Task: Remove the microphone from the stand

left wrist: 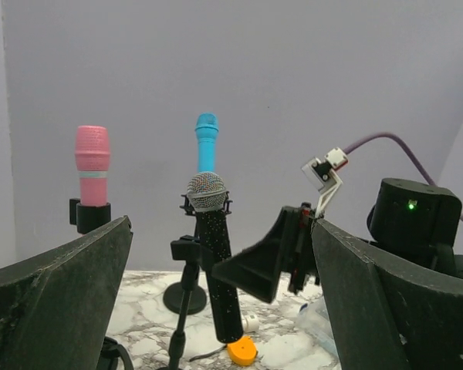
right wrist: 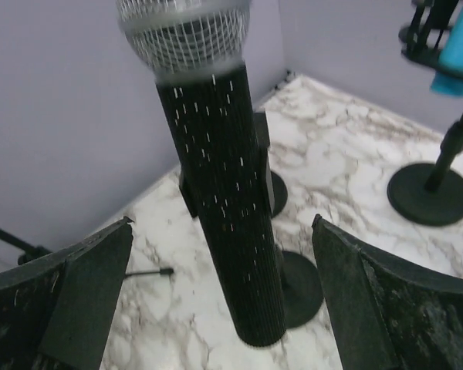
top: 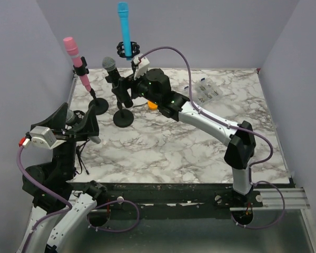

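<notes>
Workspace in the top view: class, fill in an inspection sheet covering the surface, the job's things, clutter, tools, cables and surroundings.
Surface: marble-patterned table, no damage seen.
Job's things: black microphone held in the clip of its stand; pink microphone and blue microphone also in stands.
Clutter: small orange object and clear plastic packet on the table.
Grippers: right tool open, one finger on each side of the black microphone, not touching it; left tool open, holding nothing, back from the stands.
Cables: right arm's purple cable loops high; left arm's purple cable hangs beside it.
Surroundings: plain lilac walls.
</notes>
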Tool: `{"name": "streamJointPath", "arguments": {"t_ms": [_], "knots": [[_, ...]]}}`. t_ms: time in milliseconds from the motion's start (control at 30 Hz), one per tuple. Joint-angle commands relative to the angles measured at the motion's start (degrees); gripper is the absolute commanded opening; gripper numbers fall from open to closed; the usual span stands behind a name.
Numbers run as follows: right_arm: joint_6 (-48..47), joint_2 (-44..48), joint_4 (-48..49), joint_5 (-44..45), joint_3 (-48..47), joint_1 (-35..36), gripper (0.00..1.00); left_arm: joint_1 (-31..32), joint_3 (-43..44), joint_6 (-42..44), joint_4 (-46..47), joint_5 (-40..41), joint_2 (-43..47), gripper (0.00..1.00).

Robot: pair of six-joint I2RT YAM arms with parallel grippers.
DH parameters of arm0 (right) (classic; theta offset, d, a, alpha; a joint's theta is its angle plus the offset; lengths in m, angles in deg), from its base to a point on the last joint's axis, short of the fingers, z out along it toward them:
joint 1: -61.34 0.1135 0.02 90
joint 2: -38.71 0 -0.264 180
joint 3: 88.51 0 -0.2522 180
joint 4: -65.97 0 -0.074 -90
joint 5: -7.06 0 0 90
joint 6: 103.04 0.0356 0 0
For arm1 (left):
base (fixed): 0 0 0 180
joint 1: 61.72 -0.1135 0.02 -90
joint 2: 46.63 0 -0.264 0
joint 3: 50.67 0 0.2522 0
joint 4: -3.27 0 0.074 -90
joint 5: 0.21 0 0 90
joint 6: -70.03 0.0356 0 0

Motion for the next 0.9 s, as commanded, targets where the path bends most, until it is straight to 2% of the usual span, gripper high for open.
{"name": "streamJointPath", "arguments": {"t_ms": [0, 67, 167, 400, 467, 533, 667, 733, 867], "knots": [[-2.5, -6.6, 0.0, 4.3, -11.4, 0.3, 0.98, -0.3, -1.0, 1.4, 2.3, 1.6, 0.0, 0.98], [-2.7, -10.0, -1.9, 4.6, -16.4, 0.3, 0.91, -0.3, -1.2, 1.6, 2.7, 2.0, 0.0, 0.98], [-2.6, -13.5, -4.6, 2.6, -21.1, 0.4, 0.73, -0.3, -1.4, 1.9, 2.9, 2.3, 0.0, 0.98], [-3.3, -14.4, -3.1, 5.1, -19.5, 0.8, 0.65, -0.3, -1.6, 2.0, 3.1, 1.6, -1.1, 0.98], [-4.0, -14.8, -3.8, 4.8, -20.4, 0.9, 0.59, -0.3, -1.6, 1.9, 3.1, 1.3, -1.4, 0.98], [-4.9, -14.5, -4.6, 4.3, -20.6, 1.0, 0.47, -0.3, -1.6, 1.9, 3.0, 1.0, -1.8, 0.98], [-6.4, -10.7, -7.0, 3.2, -18.1, 1.1, 0.23, -0.3, -1.5, 2.0, 2.8, -0.9, -2.9, 0.99], [-8.3, -6.5, -7.7, 1.6, -14.2, 1.1, 0.14, -0.3, -1.1, 1.9, 2.4, -2.8, -3.7, 0.99], [-13.7, 3.1, -10.0, -3.7, -3.9, 0.9, 0.07, -0.3, -0.2, 1.1, 1.5, -7.8, -5.5, 0.99]]}}
